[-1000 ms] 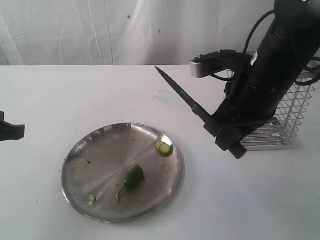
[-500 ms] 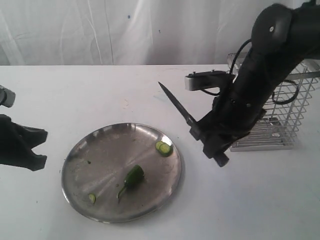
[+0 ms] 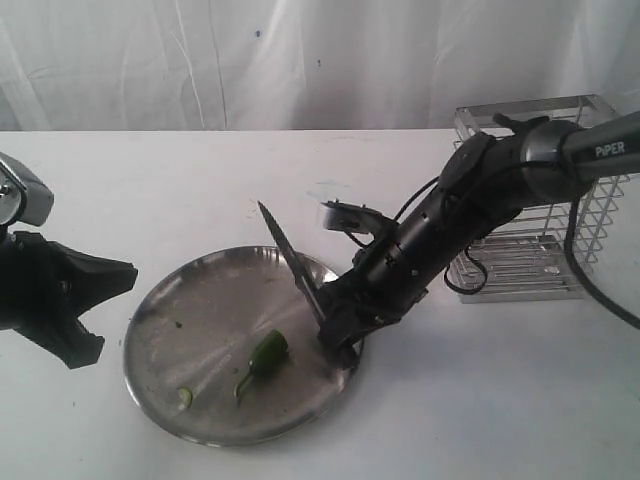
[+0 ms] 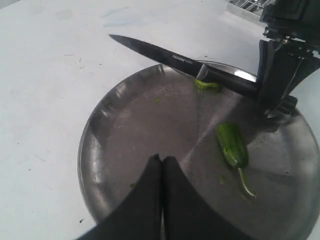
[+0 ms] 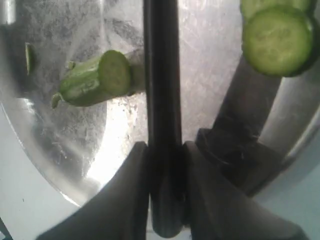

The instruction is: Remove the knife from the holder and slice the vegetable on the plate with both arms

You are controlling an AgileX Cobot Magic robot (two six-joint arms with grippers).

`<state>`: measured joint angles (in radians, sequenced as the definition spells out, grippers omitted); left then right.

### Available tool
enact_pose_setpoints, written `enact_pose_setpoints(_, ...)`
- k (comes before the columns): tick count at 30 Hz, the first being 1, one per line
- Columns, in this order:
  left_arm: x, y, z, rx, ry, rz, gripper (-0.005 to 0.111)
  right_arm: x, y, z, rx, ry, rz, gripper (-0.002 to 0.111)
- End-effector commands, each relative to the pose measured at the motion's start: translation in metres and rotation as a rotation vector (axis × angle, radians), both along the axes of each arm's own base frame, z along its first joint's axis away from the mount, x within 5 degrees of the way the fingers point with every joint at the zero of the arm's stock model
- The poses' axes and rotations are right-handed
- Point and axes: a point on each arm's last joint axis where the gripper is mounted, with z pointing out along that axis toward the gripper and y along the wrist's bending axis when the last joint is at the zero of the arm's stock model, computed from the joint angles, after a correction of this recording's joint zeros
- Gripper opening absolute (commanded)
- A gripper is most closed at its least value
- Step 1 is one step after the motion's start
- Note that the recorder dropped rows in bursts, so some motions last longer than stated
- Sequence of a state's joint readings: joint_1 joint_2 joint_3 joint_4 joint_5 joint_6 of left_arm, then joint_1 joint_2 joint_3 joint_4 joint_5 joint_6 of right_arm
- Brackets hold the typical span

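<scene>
Your right arm stretches low to the left, right gripper [image 3: 336, 326] pinching the knife [image 3: 289, 254] above the plate [image 3: 200, 305]; your left gripper [image 4: 161, 169] is pressed together.

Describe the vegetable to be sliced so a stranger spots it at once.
Find the round steel plate on the white table. Near its middle, beside the black knife, lies the dark-green vegetable. Unlike the round slices, it is elongated with a thin stem.
</scene>
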<state>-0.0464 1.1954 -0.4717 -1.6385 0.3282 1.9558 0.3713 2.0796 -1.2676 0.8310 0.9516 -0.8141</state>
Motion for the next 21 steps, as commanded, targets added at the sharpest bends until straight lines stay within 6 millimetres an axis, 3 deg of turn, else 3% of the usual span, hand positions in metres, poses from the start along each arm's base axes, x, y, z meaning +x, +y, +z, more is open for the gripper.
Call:
enact_pose_setpoints(1,-0.001,-0.001,0.003,-0.016,-0.026,-0.007,0.0,0.001,-0.001,-0.004,0.006,0.004,0.006,0.028)
enact_pose_setpoints(3,0.0,-0.001,0.004,-0.034,-0.027,0.001,0.0,0.001,-0.001,0.002,0.011,-0.015,0.004,0.035)
enact_pose_setpoints(6,-0.001,-0.002,0.005,-0.05,-0.03,-0.012,0.0,-0.001,0.001,0.027,0.047,-0.037,0.035,0.037)
enact_pose_setpoints(9,-0.001,-0.004,0.006,-0.066,-0.033,-0.025,0.0,-0.009,0.002,0.083,0.117,-0.094,0.116,0.034)
enact_pose_setpoints(11,-0.001,-0.004,0.006,-0.079,-0.033,-0.014,0.0,-0.016,-0.006,0.118,0.114,-0.178,0.136,0.025)
enact_pose_setpoints(14,-0.001,-0.004,0.006,-0.084,-0.033,-0.01,0.0,-0.023,-0.033,0.163,-0.051,-0.451,0.008,0.0)
enact_pose_setpoints(18,-0.001,-0.004,0.007,-0.084,-0.035,-0.011,0.0,-0.038,-0.08,0.201,-0.199,-0.657,-0.311,0.0)
enact_pose_setpoints(21,-0.001,-0.004,0.007,-0.084,-0.035,-0.011,0.0,-0.059,-0.117,0.215,-0.266,-0.756,-0.519,0.0)
